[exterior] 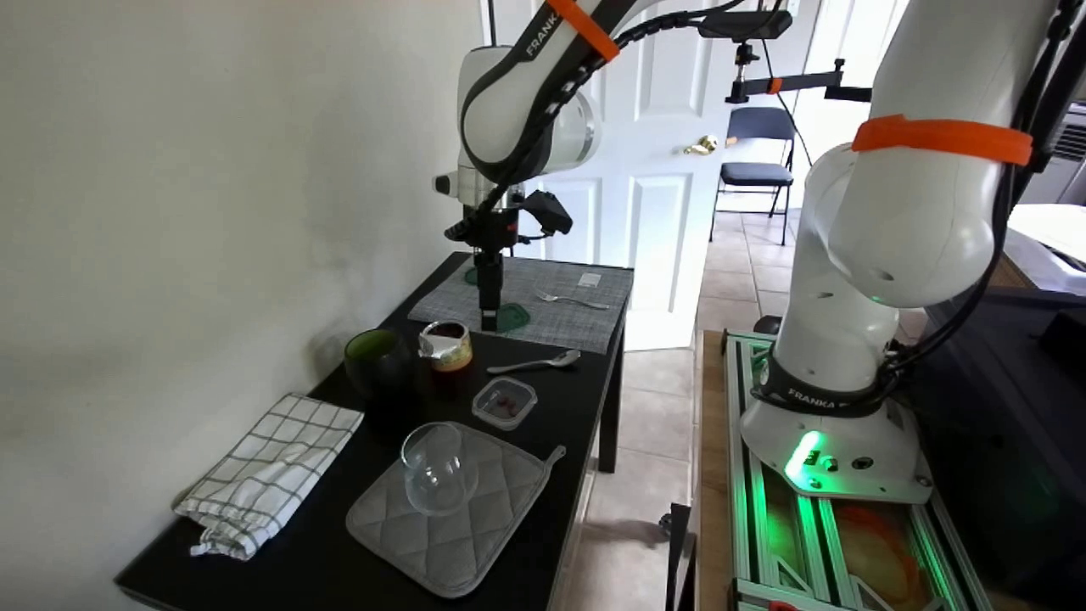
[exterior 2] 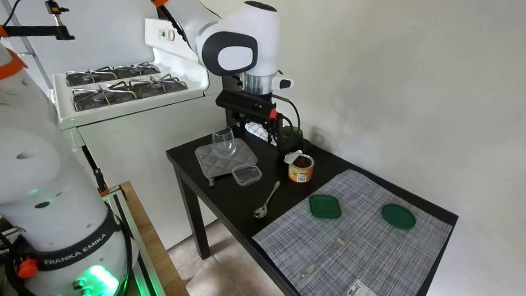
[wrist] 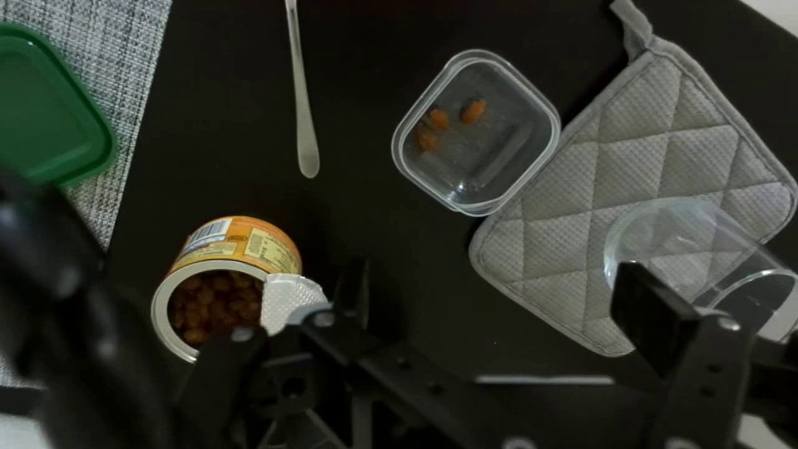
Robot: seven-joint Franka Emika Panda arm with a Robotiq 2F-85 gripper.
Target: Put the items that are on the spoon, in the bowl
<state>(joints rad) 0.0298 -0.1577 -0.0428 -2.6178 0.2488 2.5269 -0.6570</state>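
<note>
Smooth black table (exterior 2: 236, 201), one, bearing the following.

Clear square plastic container (wrist: 480, 165), one, corners rounded; inside, three orange-brown oval pieces (wrist: 472, 111) towards one side.

Shiny metal spoon (wrist: 302, 93), one, slender-handled; flat on the bare tabletop, between the container and a grey woven placemat (exterior 2: 370, 255), one.

Squat round orange-and-yellow can (wrist: 240, 243), one; printed label with barcode, pale metal rim, dimpled silver foil lid (wrist: 288, 296) peeled back at the edge; small brown pieces (wrist: 215, 302) within, too crowded to count.

Grey quilted fabric pot holder (wrist: 561, 206), one, diamond-stitched, corner loop; just beside the container. On it, upright, a clear stemless drinking glass (exterior: 437, 471), one.

Dark cup with green interior (exterior: 373, 365), one; near the can.

On the placemat: rounded-square green lid (exterior 2: 325, 206), one; round green lid (exterior 2: 398, 216), one; metal fork (exterior 2: 327, 254), one; white tag (exterior 2: 361, 289), one.

White cloth with dark grid lines (exterior: 271, 467), one, folded.

White robot arm (exterior: 925, 204), one, orange-banded; reaches across above the table, wrist hanging vertical. Black gripper (wrist: 499, 296), one, pointing down; released, its two fingers (wrist: 651, 318) wide apart.
</note>
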